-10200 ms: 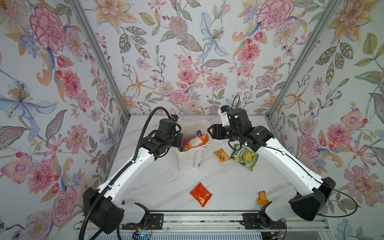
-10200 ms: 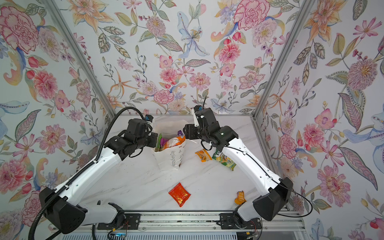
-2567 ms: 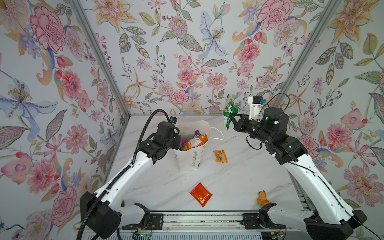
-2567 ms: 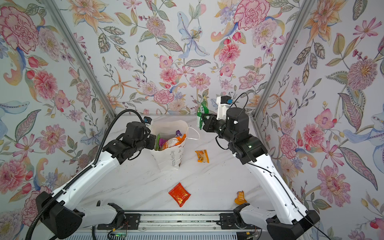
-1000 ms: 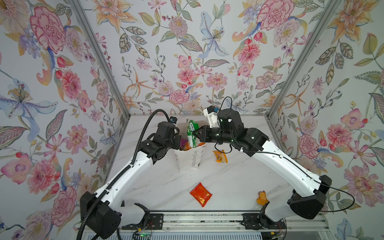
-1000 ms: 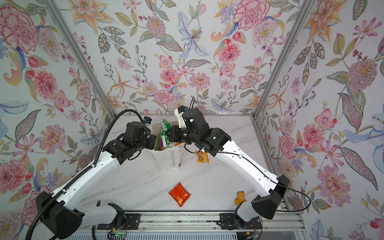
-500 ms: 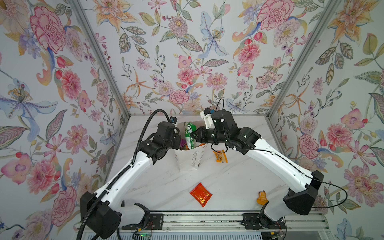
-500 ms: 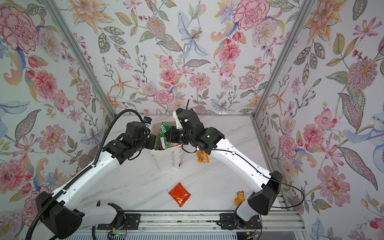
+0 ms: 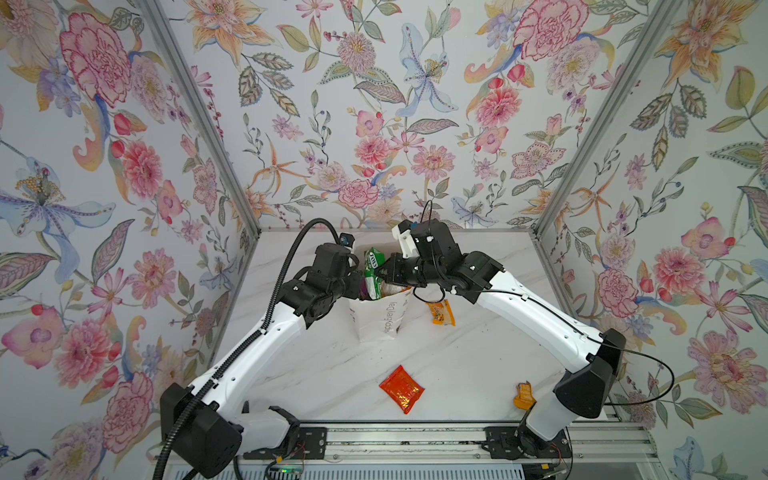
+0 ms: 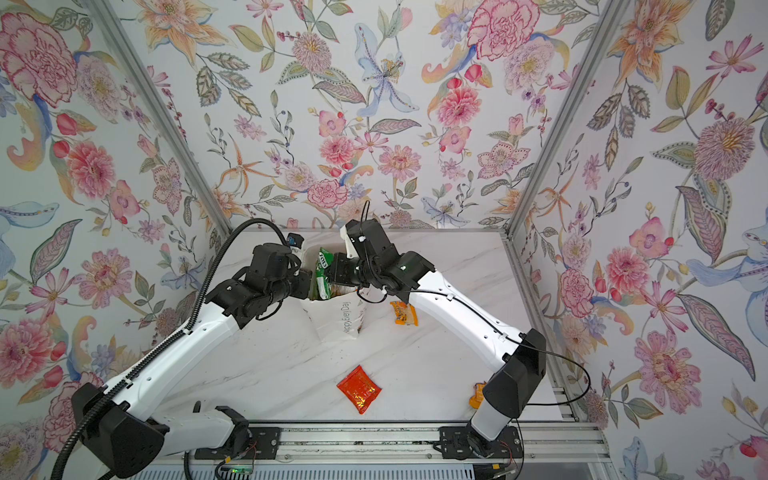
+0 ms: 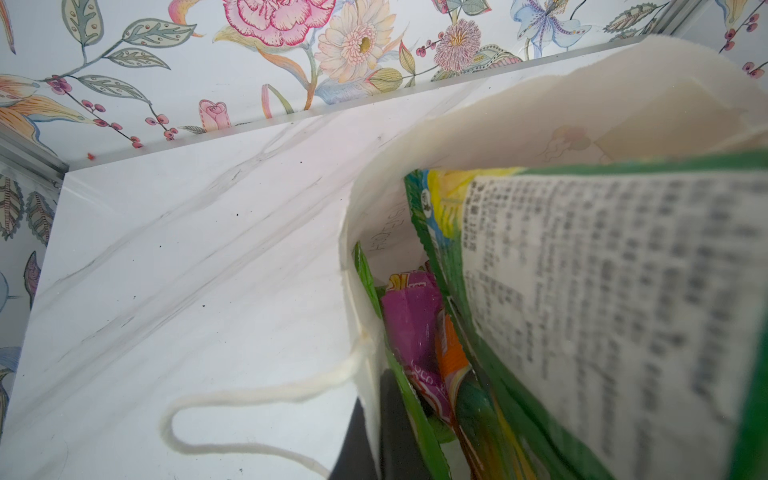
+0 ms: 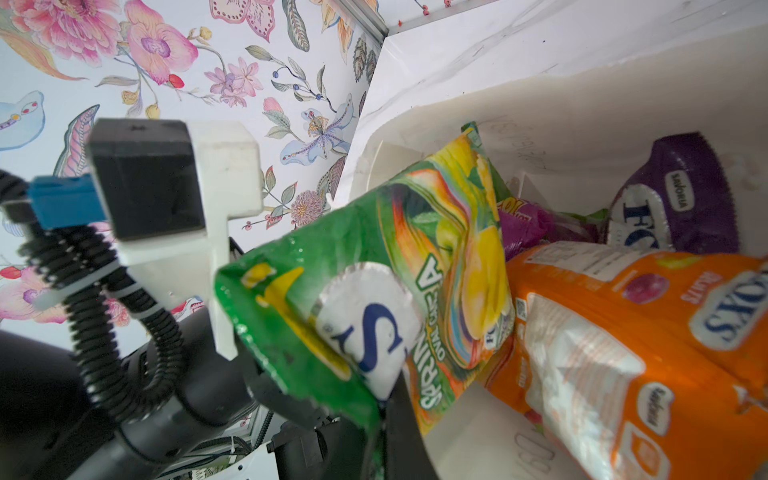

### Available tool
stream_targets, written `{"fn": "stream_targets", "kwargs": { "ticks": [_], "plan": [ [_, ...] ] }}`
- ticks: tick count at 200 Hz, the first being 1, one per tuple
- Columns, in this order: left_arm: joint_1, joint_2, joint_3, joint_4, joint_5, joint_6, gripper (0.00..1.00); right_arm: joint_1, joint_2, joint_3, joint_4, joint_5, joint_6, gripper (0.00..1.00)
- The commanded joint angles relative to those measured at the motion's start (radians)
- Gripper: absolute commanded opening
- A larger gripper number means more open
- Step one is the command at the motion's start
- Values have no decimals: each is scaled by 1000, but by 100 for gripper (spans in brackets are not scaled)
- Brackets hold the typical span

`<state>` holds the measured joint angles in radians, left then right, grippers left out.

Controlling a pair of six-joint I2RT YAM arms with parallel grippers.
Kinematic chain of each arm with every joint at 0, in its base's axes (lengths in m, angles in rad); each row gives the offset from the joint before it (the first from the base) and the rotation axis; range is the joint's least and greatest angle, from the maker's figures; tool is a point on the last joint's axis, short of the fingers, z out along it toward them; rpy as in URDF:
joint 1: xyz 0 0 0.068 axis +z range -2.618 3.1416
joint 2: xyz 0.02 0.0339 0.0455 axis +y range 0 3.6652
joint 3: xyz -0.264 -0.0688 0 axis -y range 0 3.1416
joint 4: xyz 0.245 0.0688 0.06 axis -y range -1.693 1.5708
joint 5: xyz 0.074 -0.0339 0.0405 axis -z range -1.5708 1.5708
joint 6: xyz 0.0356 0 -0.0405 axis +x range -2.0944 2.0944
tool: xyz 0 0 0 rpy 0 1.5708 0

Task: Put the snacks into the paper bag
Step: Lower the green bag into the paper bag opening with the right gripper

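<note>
The white paper bag (image 9: pixel 380 322) (image 10: pixel 341 322) stands upright at the table's middle back. My left gripper (image 9: pixel 356 287) (image 10: pixel 308 286) (image 11: pixel 376 415) is shut on the bag's left wall (image 11: pixel 353 266), one finger inside and one outside. My right gripper (image 9: pixel 385 271) (image 10: pixel 333 270) (image 12: pixel 376 419) is shut on a green FOX'S candy bag (image 9: pixel 374 272) (image 10: pixel 323 271) (image 12: pixel 374 291) (image 11: pixel 582 291), which hangs upright with its lower part in the bag's mouth. Inside lie an orange FOX'S bag (image 12: pixel 644 332), a purple FOX'S bag (image 12: pixel 681 195) and a magenta packet (image 11: pixel 411 324).
On the table lie an orange sachet (image 9: pixel 440 312) (image 10: pixel 404 312) right of the bag, a red-orange foil pack (image 9: pixel 401 388) (image 10: pixel 358 389) in front, and a small orange sachet (image 9: pixel 523 395) (image 10: pixel 476 395) by the right arm's base. A cord handle (image 11: pixel 249 395) trails outside the bag.
My right gripper has carried the green candy bag from the table into the paper bag's mouth. The left gripper has kept its hold on the bag's wall.
</note>
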<state>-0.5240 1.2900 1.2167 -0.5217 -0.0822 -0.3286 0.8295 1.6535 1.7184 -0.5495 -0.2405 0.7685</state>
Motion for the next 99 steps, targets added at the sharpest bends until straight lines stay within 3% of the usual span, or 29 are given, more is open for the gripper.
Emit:
{"fn": "stream_targets", "kwargs": {
  "ticks": [1, 99],
  "plan": [
    [-5, -27, 1, 75, -28, 20, 0, -25, 17, 7, 19, -4, 9, 0],
    [-4, -29, 0, 76, -28, 19, 0, -74, 91, 7, 20, -3, -11, 8]
  ]
}}
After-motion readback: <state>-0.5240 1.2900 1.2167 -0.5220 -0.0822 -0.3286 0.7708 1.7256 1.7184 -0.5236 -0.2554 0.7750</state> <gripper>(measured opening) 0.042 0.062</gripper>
